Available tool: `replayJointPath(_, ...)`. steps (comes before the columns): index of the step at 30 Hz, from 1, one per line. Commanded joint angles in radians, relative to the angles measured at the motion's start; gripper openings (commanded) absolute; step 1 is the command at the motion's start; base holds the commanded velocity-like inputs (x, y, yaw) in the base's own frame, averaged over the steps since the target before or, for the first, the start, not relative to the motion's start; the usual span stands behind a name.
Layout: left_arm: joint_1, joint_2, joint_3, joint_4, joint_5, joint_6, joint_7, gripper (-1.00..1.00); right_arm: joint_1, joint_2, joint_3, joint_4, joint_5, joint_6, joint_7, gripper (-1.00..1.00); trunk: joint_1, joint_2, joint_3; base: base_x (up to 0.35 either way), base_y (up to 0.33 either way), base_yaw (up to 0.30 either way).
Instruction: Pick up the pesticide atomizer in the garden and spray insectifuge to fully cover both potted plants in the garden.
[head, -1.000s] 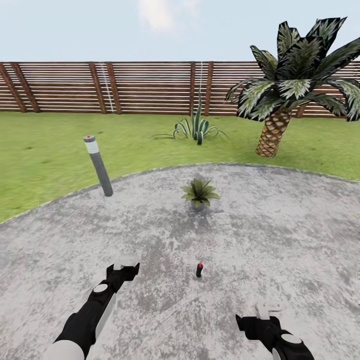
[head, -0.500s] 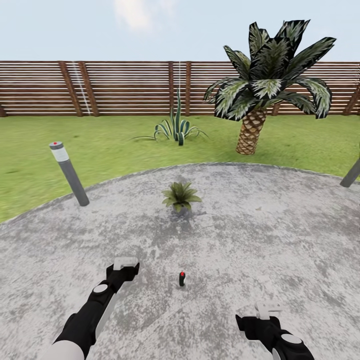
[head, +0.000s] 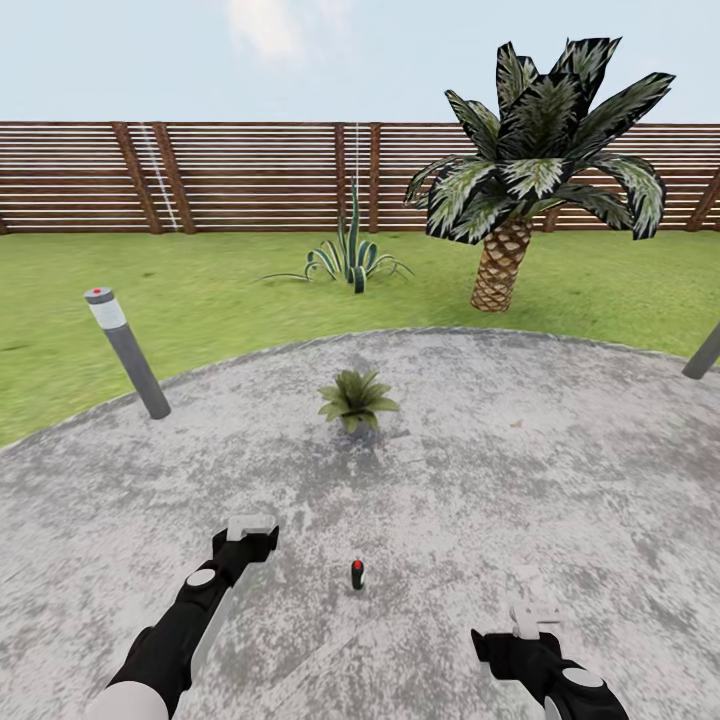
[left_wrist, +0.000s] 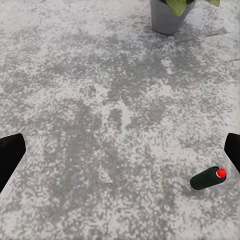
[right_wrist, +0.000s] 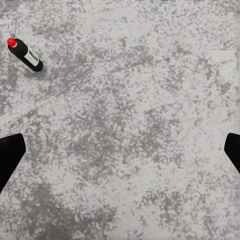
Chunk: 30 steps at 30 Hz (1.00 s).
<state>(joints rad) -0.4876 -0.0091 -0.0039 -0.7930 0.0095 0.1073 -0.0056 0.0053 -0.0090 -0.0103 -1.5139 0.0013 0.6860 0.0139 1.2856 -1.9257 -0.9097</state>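
Note:
The pesticide atomizer (head: 357, 575), a slim dark bottle with a red cap, stands on the grey mottled patio (head: 560, 460) between my two arms. It also appears in the left wrist view as the atomizer (left_wrist: 207, 178) and in the right wrist view as the atomizer (right_wrist: 25, 54), white label showing. My left gripper (head: 250, 525) is open and empty, left of the bottle. My right gripper (head: 535, 610) is open and empty, right of it. One potted plant (head: 355, 400), a low green rosette, sits farther ahead; its grey pot (left_wrist: 167, 17) shows in the left wrist view.
A grey bollard lamp (head: 128, 352) stands at the patio's left edge, and another post (head: 703, 352) at the right edge. Beyond on the lawn (head: 200, 290) are a striped agave (head: 350, 258), a palm (head: 505, 255) and the brown slatted fence (head: 250, 175).
The whole view has swung right and moved a little forward, so the camera moved. The atomizer now sits lower in the picture, nearer my arms. Both grippers keep their pose.

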Motion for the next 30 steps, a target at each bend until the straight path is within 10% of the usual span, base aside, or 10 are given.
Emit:
replayJointPath(1, 0.000, 0.000, 0.000, -0.002, 0.001, 0.006, -0.001, 1.00, 0.000, 0.000, 0.000, -0.002, 0.000, 0.004, 0.001, 1.00, 0.000, 0.000, -0.001, 0.092, -0.026, 0.000)
replayJointPath(30, 0.000, 0.000, 0.000, 0.003, -0.004, -0.004, -0.001, 1.00, 0.000, 0.000, -0.004, -0.002, 0.001, 0.003, -0.001, 1.00, 0.000, 0.000, -0.001, 0.061, -0.048, 0.000)
